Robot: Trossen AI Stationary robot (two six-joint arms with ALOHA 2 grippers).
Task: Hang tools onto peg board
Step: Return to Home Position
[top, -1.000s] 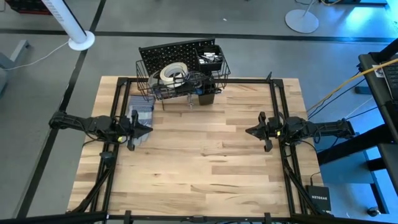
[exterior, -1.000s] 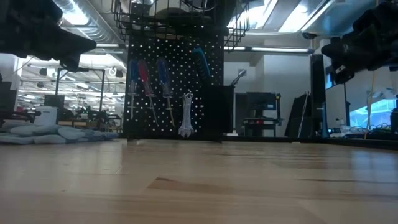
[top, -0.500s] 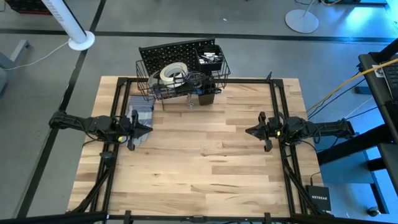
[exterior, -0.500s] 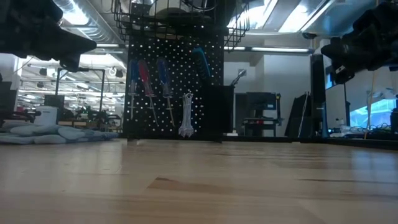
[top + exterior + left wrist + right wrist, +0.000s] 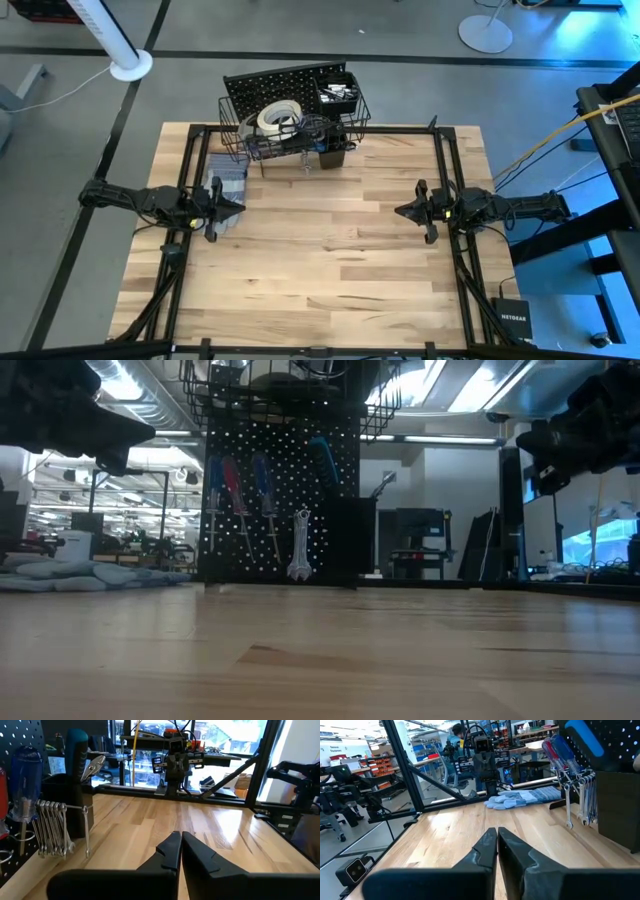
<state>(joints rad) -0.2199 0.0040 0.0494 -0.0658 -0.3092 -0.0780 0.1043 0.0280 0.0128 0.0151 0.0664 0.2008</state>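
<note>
Nothing has moved; pinched closed and empty, left gripper (image 5: 238, 209) and right gripper (image 5: 399, 211) should simply park clear of the peg board (image 5: 280, 85).

Left arm (image 5: 140, 198) and right arm (image 5: 510, 208) are both black and slim, built of jointed segments. Each ends in two matte black fingers (image 5: 167, 855), angular wedges tapering to narrow tips, on a rounded black housing
</note>
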